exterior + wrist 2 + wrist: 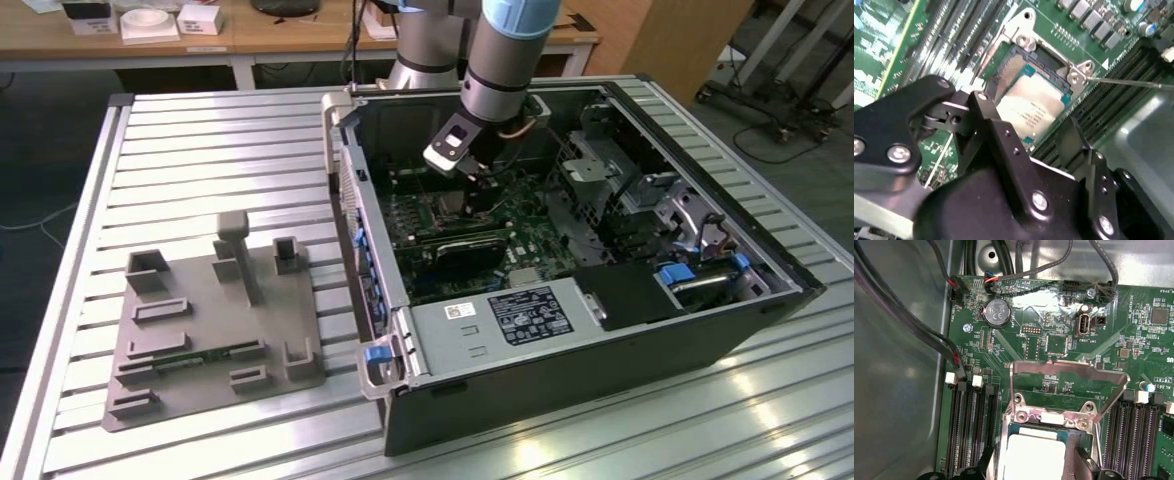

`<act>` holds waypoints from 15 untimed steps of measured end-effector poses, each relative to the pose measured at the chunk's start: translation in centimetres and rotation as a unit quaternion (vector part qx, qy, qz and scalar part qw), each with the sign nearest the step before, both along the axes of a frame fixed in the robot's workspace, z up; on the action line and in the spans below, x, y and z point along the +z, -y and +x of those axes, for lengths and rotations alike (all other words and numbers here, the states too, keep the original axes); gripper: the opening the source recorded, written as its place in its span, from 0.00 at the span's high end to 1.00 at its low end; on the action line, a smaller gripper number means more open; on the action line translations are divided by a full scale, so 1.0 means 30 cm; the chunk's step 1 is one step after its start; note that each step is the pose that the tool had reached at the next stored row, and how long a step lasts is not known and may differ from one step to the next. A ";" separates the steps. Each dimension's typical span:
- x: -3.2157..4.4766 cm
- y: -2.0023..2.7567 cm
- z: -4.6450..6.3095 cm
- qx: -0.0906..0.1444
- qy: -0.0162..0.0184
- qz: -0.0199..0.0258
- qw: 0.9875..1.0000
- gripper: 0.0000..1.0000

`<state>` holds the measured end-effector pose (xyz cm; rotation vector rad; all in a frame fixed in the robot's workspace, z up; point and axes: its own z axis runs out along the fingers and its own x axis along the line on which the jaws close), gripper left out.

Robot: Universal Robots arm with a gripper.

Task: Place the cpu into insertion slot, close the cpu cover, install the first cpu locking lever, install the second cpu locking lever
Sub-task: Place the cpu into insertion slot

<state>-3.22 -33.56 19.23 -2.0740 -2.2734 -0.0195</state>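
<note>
- One arm [501,60] reaches down from the far side into the open computer case [350,190], which lies on the slatted metal counter [200,150].
- I see the gripper [478,180] low over the green motherboard [1134,340], in the far half of the case.
- In both wrist views the cpu [1031,107] [1034,455] lies flat in its socket [1046,54], pale metal top up.
- I read the gripper as spread. Its two black fingers [986,112] stand on either side of the cpu, and in the first wrist view a strip of socket shows between one fingertip and the chip's edge. Nothing is pinched.
- The cpu cover [1069,367] stands swung up on its hinge at the socket's edge, with the board showing through its open centre.
- In the second wrist view a thin metal lever [1126,82] juts out from one socket corner, over the memory slots [971,430].
- Those black slots flank the socket on both sides.
- A grey fixture plate [200,330] sits on the counter at the exterior view's left, well apart from the gripper.
- A grey metal box with a white label [534,315] fills the case's near end.
</note>
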 end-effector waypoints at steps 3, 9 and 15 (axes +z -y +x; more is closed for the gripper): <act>0.000 0.001 0.000 0.000 0.000 0.000 1.000 0.27; 0.000 0.001 0.000 0.000 0.000 0.000 1.000 0.27; 0.002 0.001 0.000 0.000 0.000 -0.001 1.000 0.41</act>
